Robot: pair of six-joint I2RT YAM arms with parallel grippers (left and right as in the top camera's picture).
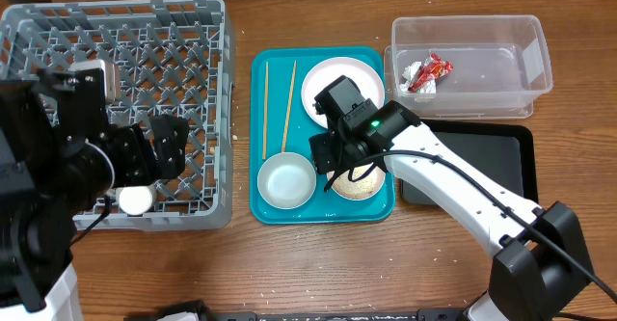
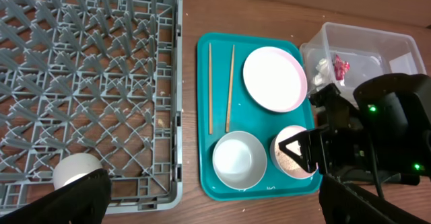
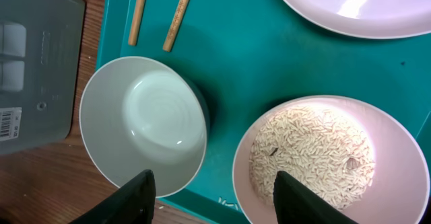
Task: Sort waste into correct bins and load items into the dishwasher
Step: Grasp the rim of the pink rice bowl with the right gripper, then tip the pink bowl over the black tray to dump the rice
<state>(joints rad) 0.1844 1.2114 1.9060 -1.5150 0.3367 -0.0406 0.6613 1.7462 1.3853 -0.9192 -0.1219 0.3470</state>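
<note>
Right wrist view: the right gripper [image 3: 212, 187] is seen spread open above the teal tray [image 3: 236, 56], between the white bowl [image 3: 145, 123] and the rice bowl [image 3: 316, 157]; the left gripper [image 2: 212, 194] is splayed wide over the dish rack [image 2: 87, 69].

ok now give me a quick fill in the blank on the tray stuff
The pink bowl on the teal tray holds ____.
The white bowl beside it is ____.
The number of chopsticks on the tray is ____.
The right pincer hovers above the bowls with its jaws ____.
Missing words: rice; empty; two; open.
</note>
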